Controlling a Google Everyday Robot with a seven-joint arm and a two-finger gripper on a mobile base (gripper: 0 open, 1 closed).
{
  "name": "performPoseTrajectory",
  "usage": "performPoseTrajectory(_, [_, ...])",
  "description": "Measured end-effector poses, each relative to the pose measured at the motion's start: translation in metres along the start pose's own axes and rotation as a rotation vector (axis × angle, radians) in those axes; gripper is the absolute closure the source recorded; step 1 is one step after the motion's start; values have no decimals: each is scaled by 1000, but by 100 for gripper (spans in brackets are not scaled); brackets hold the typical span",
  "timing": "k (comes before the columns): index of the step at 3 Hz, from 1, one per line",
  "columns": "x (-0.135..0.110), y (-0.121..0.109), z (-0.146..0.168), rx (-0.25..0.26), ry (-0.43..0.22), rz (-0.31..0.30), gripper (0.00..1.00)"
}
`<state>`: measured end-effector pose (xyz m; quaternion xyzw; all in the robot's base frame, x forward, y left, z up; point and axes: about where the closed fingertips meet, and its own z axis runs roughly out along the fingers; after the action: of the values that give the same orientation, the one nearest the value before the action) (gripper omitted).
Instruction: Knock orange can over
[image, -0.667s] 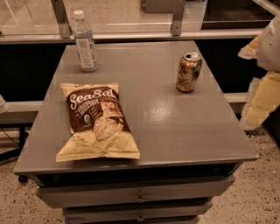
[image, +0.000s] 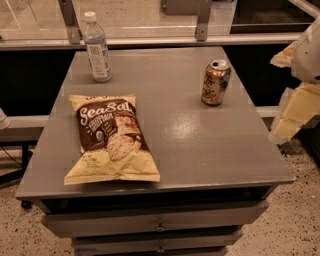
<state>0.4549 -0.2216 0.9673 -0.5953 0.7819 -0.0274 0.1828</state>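
The orange can (image: 216, 82) stands upright on the right rear part of the grey table (image: 200, 145); its body is orange-bronze with dark markings and its top is silver. My gripper (image: 292, 112) shows as cream-coloured parts at the right edge of the camera view, beyond the table's right side and apart from the can. It is higher and to the right of the can.
A clear plastic water bottle (image: 96, 47) stands at the table's rear left. A yellow and brown SeaSalt chip bag (image: 111, 137) lies flat on the front left. A metal rail and glass panel (image: 150, 40) run behind the table. Drawers (image: 160, 227) sit below.
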Motion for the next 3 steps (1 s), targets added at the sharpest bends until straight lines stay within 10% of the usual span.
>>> performPoseTrajectory(3, [-6, -103, 96, 134, -296, 210, 0])
